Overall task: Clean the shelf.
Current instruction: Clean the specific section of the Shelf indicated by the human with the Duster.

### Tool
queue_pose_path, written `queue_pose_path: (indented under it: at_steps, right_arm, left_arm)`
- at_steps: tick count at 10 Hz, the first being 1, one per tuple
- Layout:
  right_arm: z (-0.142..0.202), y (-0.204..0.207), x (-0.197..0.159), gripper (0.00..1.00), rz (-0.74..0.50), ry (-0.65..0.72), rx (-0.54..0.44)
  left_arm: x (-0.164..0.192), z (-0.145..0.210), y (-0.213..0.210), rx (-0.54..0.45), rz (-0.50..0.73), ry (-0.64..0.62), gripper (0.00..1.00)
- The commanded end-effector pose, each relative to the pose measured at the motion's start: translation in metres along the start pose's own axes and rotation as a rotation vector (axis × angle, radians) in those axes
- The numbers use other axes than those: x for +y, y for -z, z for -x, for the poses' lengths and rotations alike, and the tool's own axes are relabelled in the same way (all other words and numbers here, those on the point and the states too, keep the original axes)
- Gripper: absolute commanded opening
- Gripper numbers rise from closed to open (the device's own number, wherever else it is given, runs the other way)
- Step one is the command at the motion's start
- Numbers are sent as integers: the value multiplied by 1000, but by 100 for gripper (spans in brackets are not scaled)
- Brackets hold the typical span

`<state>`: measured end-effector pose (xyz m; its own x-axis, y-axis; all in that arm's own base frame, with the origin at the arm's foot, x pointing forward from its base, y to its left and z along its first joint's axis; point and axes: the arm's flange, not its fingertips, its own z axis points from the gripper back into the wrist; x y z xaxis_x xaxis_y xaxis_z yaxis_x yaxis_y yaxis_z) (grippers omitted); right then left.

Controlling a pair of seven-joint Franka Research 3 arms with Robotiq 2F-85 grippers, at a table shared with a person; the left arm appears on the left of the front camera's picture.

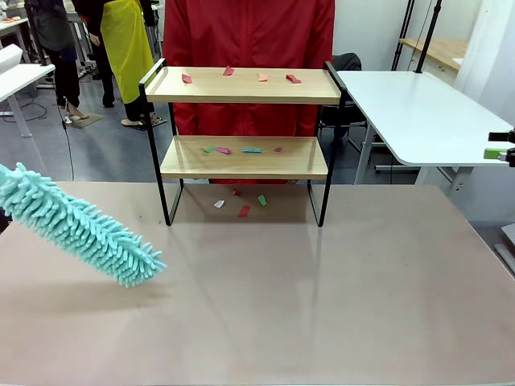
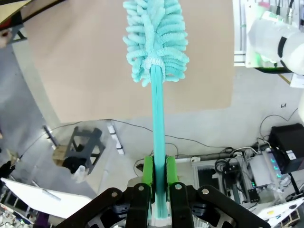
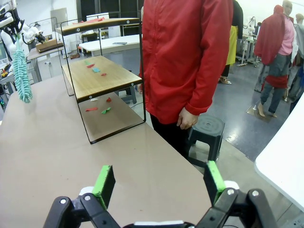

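At the bottom of the left wrist view, the left gripper (image 2: pixel 159 166) is pressed together on the handle (image 2: pixel 158 118) of a teal duster (image 2: pixel 154 38), with its green pads (image 2: pixel 148 173) flat against either side of the thin stem, near its end. The fluffy head sticks out well ahead of the fingers. In the front view it hangs tilted down over the left part of the table (image 1: pixel 338 289), its tip near the surface and well short of the shelf (image 1: pixel 314 165). The right gripper (image 3: pixel 160 183) is spread wide with nothing between its fingers, above the table's right side near a person (image 3: pixel 185 52) in red. The shelf stands at the far middle of the table, just in front of that person. Paper scraps (image 1: pixel 293 79) lie on its top board (image 1: pixel 241 92), on its lower board (image 1: pixel 193 165) and on the table beneath it. The step in hand looks like bringing the duster up for a first sweep. To do it well, lift the head clear of the side rail, lay its length flat on the top board, and draw it toward an edge with no rail so the scraps leave together, not scattered. The grip sits far from the head, so press lightly: a hard push could twist the handle in the pads or shove the light frame. Top first, then the lower board
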<state>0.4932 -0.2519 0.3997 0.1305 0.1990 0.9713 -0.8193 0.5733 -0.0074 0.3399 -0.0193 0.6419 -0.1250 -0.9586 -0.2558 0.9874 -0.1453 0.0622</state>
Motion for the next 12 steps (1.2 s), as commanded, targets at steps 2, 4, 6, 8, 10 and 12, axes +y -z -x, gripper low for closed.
queue_pose_path:
  at_steps: [2,4,6,8,10,12]
  right_arm:
    - [-3,1,0,100,-1,-6,-2]
    - [-3,1,0,100,-1,-6,-2]
    - [-3,1,0,100,-1,-6,-2]
    - [-3,1,0,100,-1,-6,-2]
    - [-3,1,0,100,-1,-6,-2]
    - [-3,1,0,100,-1,-6,-2]
  left_arm:
    - [-5,-2,7,-6,10,-62,13]
    - [-5,0,3,0,12,0,13]
    - [-5,0,3,0,12,0,13]
    - [-5,0,3,0,12,0,13]
    - [-5,0,3,0,12,0,13]
    - [-5,0,3,0,12,0,13]
